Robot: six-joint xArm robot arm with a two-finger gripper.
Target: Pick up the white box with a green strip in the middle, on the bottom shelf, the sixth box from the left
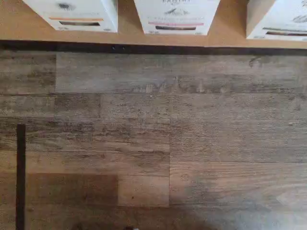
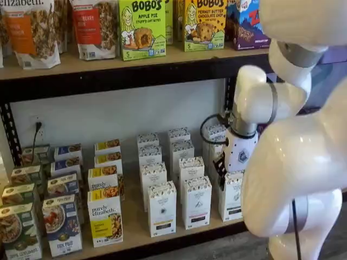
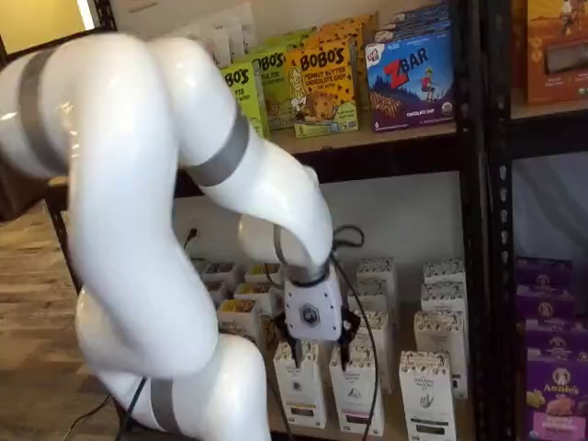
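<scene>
White box (image 2: 232,197) with the green band stood at the front of the bottom shelf (image 2: 135,232), in the lower right of the frame. The big white arm (image 2: 293,162) hid part of it. Two more white cartons (image 2: 196,201) stood just left of it. The tool (image 3: 310,342) hung near the cartons, fingers spread apart, holding nothing.

Mock shop: stocked rack shelves (image 2: 135,67) of boxed groceries (image 2: 142,30)

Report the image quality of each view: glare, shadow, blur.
Wrist view: soft overall, box print unreadable, a dim shadow across the lower floor. In a shelf view, the white arm shows bright sheen and blocks the right side. In a shelf view, the arm looms large and glossy; the Bobo's boxes stay readable.
</scene>
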